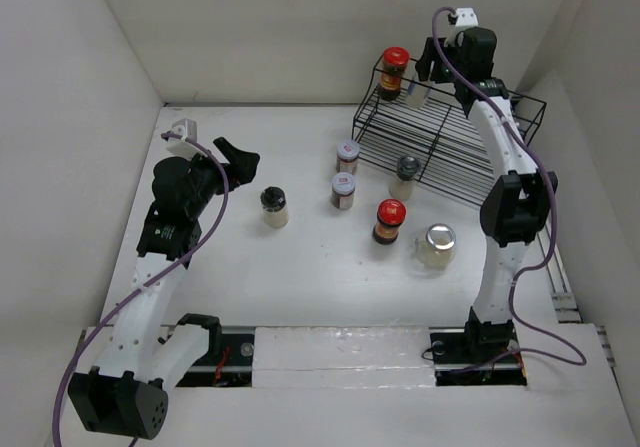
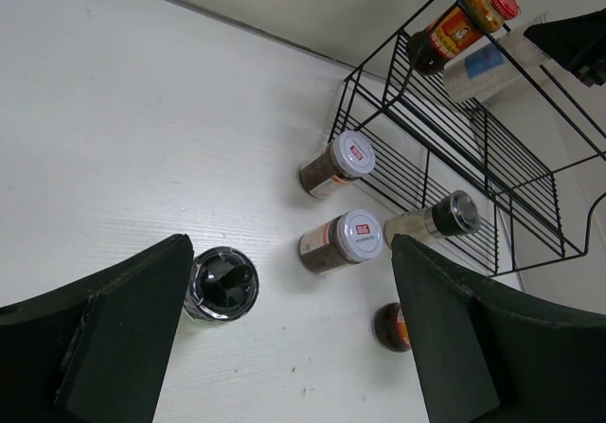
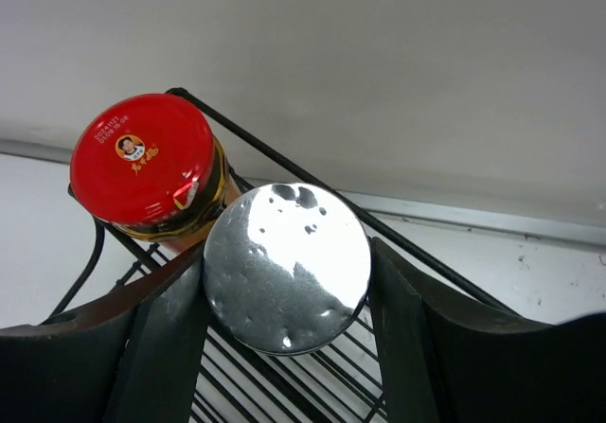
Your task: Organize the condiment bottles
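My right gripper is shut on a silver-lidded jar at the top shelf of the black wire rack. The jar is right beside a red-lidded jar that stands on that shelf. My left gripper is open and empty above the table. A black-lidded jar stands just right of its left finger in the left wrist view. Two white-lidded jars, a dark-topped jar, a second red-lidded jar and a wide silver-lidded jar stand on the table.
The rack stands at the back right near the rear wall, its lower shelf reaching out toward the dark-topped jar. White walls close in the table on the left, back and right. The arm bases sit on a rail at the near edge.
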